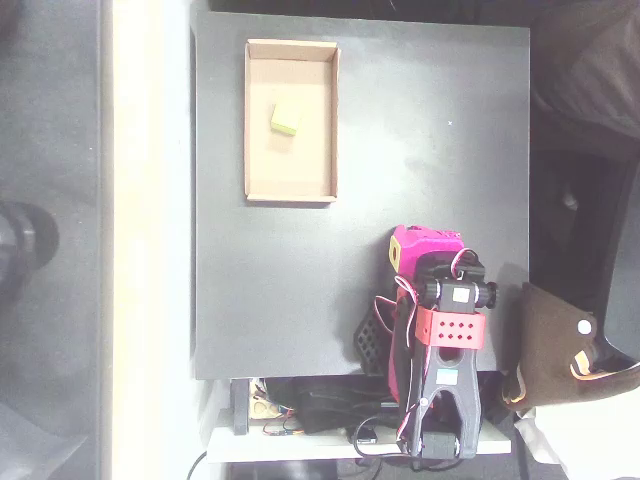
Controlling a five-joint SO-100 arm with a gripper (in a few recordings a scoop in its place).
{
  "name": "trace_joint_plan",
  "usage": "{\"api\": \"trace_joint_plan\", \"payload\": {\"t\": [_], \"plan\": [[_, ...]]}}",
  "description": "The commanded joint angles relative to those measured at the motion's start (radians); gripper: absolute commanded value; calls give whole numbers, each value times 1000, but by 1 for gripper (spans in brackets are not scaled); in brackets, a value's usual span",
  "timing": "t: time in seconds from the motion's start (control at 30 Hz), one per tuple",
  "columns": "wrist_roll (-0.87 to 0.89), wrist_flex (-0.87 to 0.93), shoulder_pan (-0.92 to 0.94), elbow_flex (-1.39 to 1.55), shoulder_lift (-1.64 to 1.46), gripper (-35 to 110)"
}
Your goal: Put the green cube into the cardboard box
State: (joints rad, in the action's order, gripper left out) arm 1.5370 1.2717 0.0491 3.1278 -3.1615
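Note:
The green cube (285, 119) lies inside the cardboard box (256, 190), on its floor a little above the middle. The box sits flat at the upper left of the black table. My arm is folded up at the table's lower right edge, far from the box. Its magenta gripper (425, 245) points toward the middle of the table, with a small yellow-green face on its left side. Seen from above, the gripper's fingers cannot be made out, and nothing shows in them.
The black table (300, 290) ends at a pale strip on the left and a dark floor on the right. Cables and a black part (368, 338) lie by the arm's base at the bottom edge. A brown object (550, 340) stands just off the table's right side.

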Motion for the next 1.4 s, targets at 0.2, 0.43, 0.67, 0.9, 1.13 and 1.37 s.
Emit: {"api": "trace_joint_plan", "payload": {"t": [0.2,0.43,0.67,0.9,1.13,1.37], "plan": [[15,3,14,12,-48,6],[14,3,14,29,-109,6],[15,54,14,29,-115,6],[15,133,14,29,-176,6],[15,135,14,29,-178,6],[15,135,14,29,-178,6]]}}
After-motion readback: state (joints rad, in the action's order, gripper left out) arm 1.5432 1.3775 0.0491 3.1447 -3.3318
